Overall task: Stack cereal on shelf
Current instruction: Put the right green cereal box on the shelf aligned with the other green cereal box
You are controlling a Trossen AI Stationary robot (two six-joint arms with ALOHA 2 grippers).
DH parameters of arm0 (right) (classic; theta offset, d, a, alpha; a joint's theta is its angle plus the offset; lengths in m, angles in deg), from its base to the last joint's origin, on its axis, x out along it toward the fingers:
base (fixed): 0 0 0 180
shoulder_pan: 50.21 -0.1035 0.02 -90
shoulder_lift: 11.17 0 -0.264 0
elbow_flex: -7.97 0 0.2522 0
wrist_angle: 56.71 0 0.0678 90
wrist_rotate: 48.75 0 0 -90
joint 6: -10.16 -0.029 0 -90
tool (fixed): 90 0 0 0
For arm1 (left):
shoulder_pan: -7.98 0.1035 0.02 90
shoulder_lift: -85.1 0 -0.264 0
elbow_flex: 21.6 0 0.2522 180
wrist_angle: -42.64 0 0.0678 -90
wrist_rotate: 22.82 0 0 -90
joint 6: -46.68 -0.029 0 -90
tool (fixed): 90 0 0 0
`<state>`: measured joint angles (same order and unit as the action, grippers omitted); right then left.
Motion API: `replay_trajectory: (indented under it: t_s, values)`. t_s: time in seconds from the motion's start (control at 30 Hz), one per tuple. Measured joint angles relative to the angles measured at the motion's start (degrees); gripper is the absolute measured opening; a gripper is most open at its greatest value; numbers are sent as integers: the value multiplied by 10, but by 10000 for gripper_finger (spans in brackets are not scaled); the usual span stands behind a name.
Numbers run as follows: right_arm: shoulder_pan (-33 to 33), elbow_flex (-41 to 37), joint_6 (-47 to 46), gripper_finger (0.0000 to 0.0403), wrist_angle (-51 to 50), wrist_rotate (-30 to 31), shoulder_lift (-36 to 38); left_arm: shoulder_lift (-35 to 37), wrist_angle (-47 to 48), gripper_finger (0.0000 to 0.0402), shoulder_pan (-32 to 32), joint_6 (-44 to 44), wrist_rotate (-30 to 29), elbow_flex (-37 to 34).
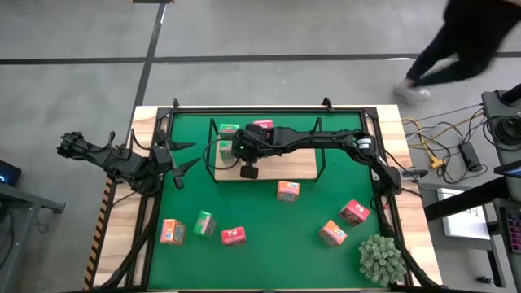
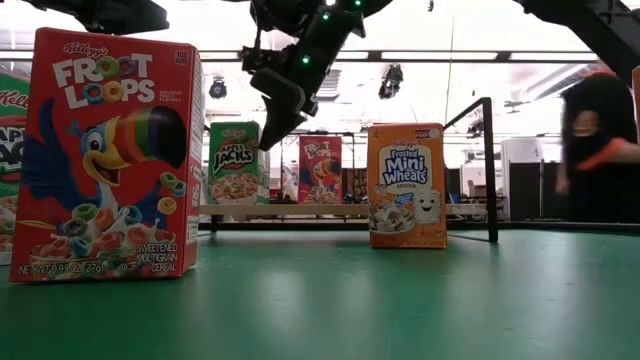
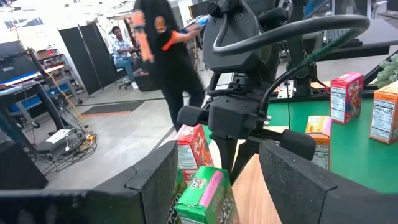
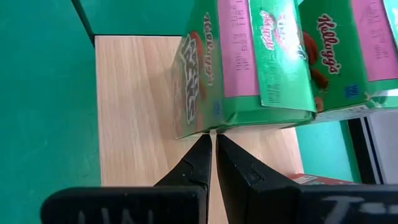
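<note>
Over the shelf, the right gripper reaches in from the right side of the table, its two fingers pressed together with nothing between them. In the right wrist view the fingertips sit just at the lower edge of a green cereal box standing on the light-wood board; whether they touch it cannot be told. A second green box and a pink-red box stand on the shelf's far side.

On the green mat in front of the shelf lie the remaining boxes: an orange one just beside the shelf's front edge, a pink-red one and an orange one toward the right, and an orange, a green and a pink-red box in a loose row toward the left. A spiky plant stands at the near right corner.

The left gripper waits at the table's left edge, pointing toward the shelf, its fingers spread apart and empty. A person walks past beyond the table.
</note>
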<state>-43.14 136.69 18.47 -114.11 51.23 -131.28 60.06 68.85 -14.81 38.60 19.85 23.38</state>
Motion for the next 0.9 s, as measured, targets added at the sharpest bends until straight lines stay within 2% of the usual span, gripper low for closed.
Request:
replay_trajectory:
  t_s: [0.33,0.5,0.67,0.9]
  values:
    - [-5,0,-15,12,-40,1,6,0,0,210,0,0,0,0]
    - [-15,-1,-17,12,-45,-39,7,0,0,210,0,0,0,0]
    - [-22,-23,-18,12,0,-7,6,0,0,210,0,0,0,0]
    - [-21,-72,-10,12,103,3,5,0,0,210,0,0,0,0]
